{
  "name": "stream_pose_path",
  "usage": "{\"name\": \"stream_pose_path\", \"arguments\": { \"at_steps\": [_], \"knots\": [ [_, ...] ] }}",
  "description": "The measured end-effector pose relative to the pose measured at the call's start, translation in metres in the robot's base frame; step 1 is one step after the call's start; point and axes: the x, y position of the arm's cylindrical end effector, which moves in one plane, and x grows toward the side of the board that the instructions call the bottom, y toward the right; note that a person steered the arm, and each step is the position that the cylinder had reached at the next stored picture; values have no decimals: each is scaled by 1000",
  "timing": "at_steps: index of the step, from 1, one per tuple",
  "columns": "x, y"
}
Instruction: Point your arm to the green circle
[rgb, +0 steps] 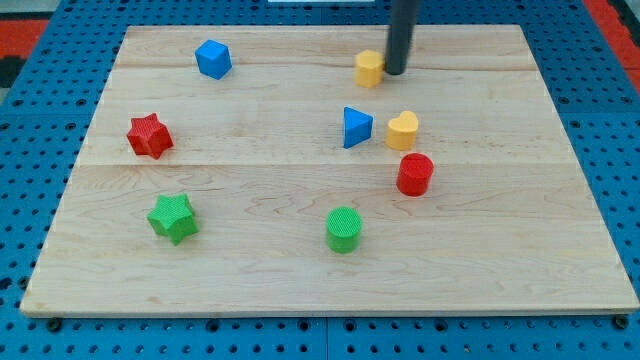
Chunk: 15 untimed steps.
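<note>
Rod of dark colour descending from the view's top, my tip (396, 72) resting on a pale wooden board (500, 250), touching or just beside the right side of a small yellow block (369, 68). The rod is a plain stick with no jaws to open or close, and it holds nothing. The green circle (343, 229) sits well apart from my tip, toward the view's bottom and slightly left. Between them lie a blue triangle (356, 127), a yellow heart (402, 130) and a red cylinder (414, 174). At the view's left sit a blue cube (213, 59), a red star (149, 136) and a green star (173, 217).
</note>
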Motion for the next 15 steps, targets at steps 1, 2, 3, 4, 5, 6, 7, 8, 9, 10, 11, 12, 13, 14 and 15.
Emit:
{"name": "stream_pose_path", "arguments": {
  "at_steps": [1, 2, 3, 4, 5, 6, 7, 8, 9, 10, 11, 12, 13, 14, 15],
  "knots": [
    [0, -4],
    [-46, -11],
    [-59, -62],
    [-85, -65],
    [-91, -69],
    [-90, -77],
    [-90, -77],
    [-92, -77],
    [-90, -77],
    [-63, -89],
    [-56, 29],
    [-6, 103],
    [105, 100],
    [209, 113],
    [272, 31]
  ]
}}
